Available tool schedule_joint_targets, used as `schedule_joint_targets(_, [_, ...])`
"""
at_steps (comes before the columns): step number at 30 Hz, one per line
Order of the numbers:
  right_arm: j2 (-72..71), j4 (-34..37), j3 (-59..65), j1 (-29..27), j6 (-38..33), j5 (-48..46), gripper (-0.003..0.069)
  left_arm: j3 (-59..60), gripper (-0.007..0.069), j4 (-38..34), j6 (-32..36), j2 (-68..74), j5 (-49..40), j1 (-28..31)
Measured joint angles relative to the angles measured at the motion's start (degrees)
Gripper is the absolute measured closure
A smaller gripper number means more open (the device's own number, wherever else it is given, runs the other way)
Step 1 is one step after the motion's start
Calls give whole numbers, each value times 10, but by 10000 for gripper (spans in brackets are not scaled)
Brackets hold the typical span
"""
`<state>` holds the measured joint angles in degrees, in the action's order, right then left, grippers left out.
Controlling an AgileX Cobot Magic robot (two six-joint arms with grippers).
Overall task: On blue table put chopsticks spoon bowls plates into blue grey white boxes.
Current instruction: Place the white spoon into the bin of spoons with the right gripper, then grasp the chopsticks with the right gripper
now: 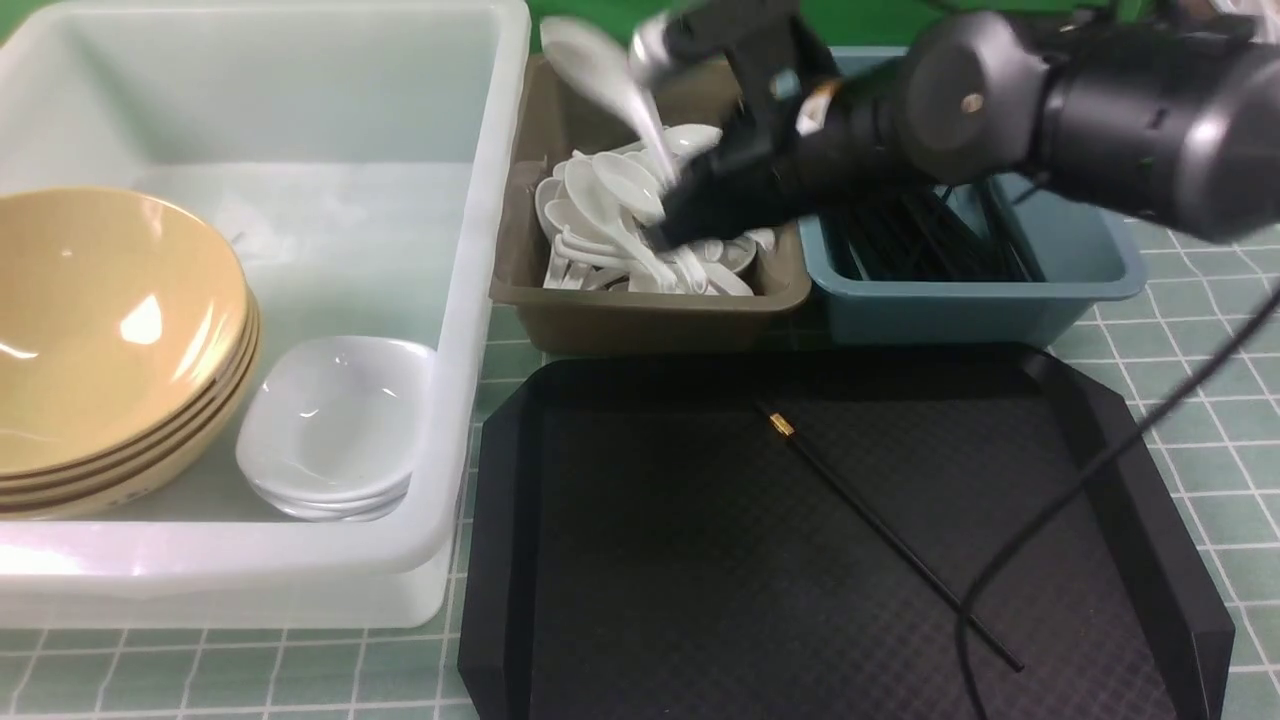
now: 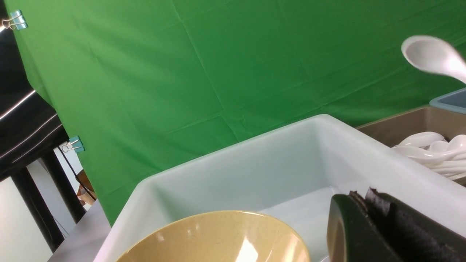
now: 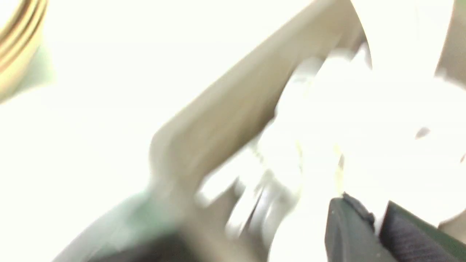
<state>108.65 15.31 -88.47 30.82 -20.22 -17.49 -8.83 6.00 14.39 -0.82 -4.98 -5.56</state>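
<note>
Right gripper (image 1: 665,232) reaches in over the grey-brown bin (image 1: 640,315), tips low above the heap of spoons (image 1: 600,215). One spoon (image 1: 600,75) stands up out of it, scoop high, handle slanting down to meet the fingers. Jaws nearly together. They appear pinched on that handle, though the blur and glare leave this unsure.

Left gripper (image 2: 358,196): jaws pressed together, nothing between them, held level in front of the white tub (image 1: 470,300), short of the stacked bowls (image 1: 100,330). The plates (image 1: 325,425) are stacked beside the bowls.

The blue bin (image 1: 960,310), just beside the grey-brown one on the blue table (image 1: 1200,420), holds chopsticks (image 1: 920,240). A single chopstick (image 1: 880,530) lies diagonally on the black tray (image 1: 620,600), well apart from both grippers.
</note>
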Motion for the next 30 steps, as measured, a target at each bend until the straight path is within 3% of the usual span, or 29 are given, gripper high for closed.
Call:
schedule_joint_targets(3, [57, 0, -27, -8, -2, 58, 548, 0, 622, 0, 0, 0, -1, 0])
schedule_joint_targets(5, [81, 0, -39, -15, -2, 48, 526, 0, 622, 0, 0, 0, -1, 0])
schedule_joint_targets(7, [108, -1, -56, -27, -2, -8, 447, 0, 622, 0, 0, 0, -2, 0])
schedule_joint_targets(8, [109, -1, -56, -28, -2, -13, 447, 0, 622, 0, 0, 0, -2, 0])
schedule_joint_targets(11, [102, -13, -77, -47, -6, -103, 319, 0, 622, 0, 2, 0, -3, 0])
schedule_joint_targets(14, [74, -28, -93, -65, 4, -214, 263, 0, 622, 0, 2, 0, -3, 0])
schedule_joint_targets(17, [52, -63, -95, -73, 26, -367, 268, 0, 622, 0, 2, 0, -3, 0])
schedule_joint_targets(20, [46, -84, -55, -71, 61, -444, 308, 0, 622, 0, 2, 0, -2, 0])
schedule_joint_targets(30, [46, -95, 110, -39, 63, -350, 412, 0, 622, 0, 2, 0, -2, 0])
